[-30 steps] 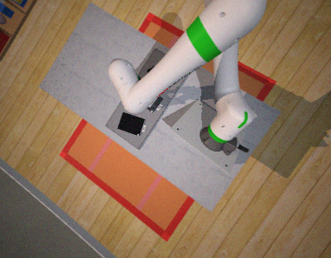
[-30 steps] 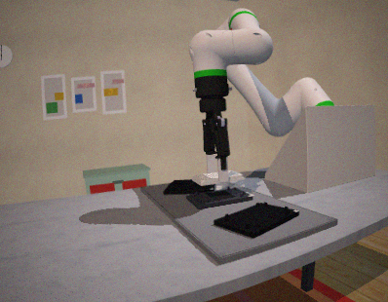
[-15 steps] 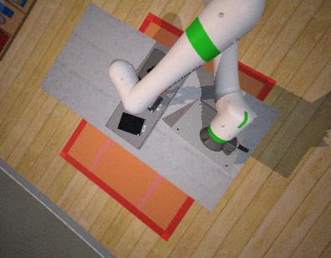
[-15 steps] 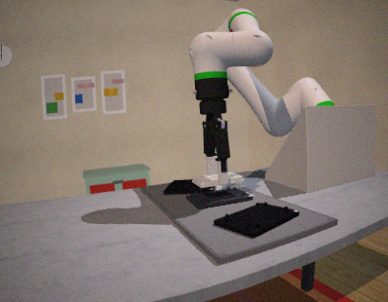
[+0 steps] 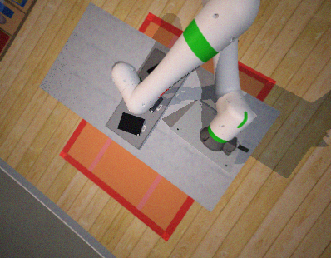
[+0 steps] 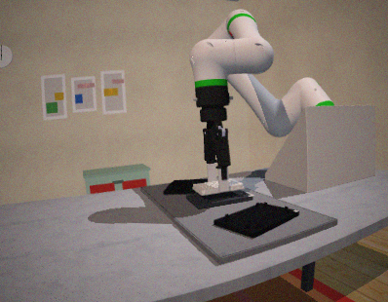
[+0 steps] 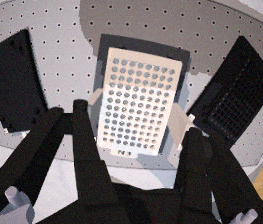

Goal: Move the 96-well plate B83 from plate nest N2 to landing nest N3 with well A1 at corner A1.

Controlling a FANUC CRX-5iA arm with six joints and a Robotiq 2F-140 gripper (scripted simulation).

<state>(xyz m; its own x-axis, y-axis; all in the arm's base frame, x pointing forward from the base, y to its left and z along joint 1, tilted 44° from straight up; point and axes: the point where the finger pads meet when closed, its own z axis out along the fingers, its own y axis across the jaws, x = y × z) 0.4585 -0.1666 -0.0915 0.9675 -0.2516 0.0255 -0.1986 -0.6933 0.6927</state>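
Right under the arm, the white 96-well plate sits over the middle dark nest [image 7: 109, 44], clamped by its long sides between the fingers of the gripper [image 7: 140, 137]. Dots on its near edge are too blurred to read. Either side lie a bare black nest [image 7: 11, 79] and a dark plate [image 7: 231, 92], all on the grey deck [image 6: 305, 221].

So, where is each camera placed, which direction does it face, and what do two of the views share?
Top: overhead, facing down on the deck; arm links show.
Exterior: beside the table, facing across it; the whole arm and tool show.
Wrist: on the arm, facing down; black fingers show, shut on the white plate.
Exterior and wrist both show that plate.
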